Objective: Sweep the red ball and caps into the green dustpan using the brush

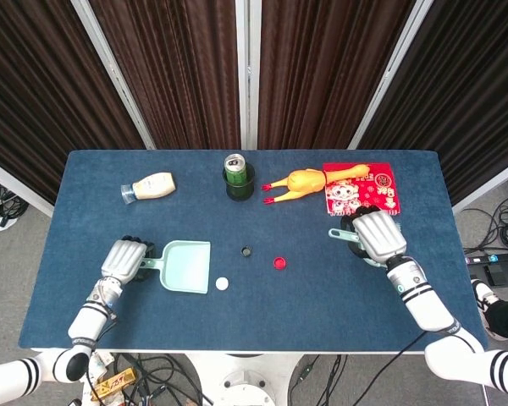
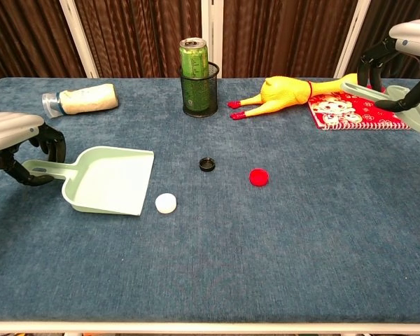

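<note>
The green dustpan (image 1: 186, 266) lies flat at the left, its mouth facing right. My left hand (image 1: 127, 258) covers its handle (image 2: 47, 166), and in the chest view the fingers (image 2: 50, 143) curl around it. A white cap (image 1: 223, 283) lies by the pan's mouth. Further right are a black cap (image 1: 246, 251) and a red cap (image 1: 279, 263). My right hand (image 1: 379, 235) holds the pale green brush (image 2: 418, 112) at the right, with the handle tip (image 1: 337, 232) sticking out to the left. I see no red ball.
At the back stand a green can in a black mesh cup (image 1: 238, 178), a yellow rubber chicken (image 1: 309, 180), a red booklet (image 1: 360, 188) and a lying mayonnaise bottle (image 1: 152, 186). The booklet lies just behind my right hand.
</note>
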`<action>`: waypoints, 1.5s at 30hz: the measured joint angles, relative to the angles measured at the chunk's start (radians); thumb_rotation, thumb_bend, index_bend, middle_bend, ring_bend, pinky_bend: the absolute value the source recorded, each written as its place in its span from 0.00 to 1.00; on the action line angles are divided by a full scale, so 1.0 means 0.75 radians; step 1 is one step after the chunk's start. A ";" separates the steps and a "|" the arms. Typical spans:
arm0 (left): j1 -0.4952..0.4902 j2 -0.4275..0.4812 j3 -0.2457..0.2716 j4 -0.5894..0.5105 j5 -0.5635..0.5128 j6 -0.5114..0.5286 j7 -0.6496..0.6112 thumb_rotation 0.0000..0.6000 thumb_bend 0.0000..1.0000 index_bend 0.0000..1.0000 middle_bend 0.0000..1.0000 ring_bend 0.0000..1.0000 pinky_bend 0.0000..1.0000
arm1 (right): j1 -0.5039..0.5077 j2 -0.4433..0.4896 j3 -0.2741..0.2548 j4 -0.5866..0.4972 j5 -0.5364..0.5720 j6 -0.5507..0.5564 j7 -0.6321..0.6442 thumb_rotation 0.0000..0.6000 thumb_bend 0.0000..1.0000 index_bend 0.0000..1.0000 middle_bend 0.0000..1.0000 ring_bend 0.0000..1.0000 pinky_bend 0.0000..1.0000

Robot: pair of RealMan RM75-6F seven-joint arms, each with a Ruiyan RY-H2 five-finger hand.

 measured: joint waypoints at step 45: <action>-0.274 0.084 -0.008 -0.123 -0.232 -0.250 0.117 1.00 0.37 0.54 0.52 0.38 0.30 | 0.218 -0.857 -0.045 0.866 -0.486 0.174 0.871 1.00 0.63 0.74 0.65 0.32 0.33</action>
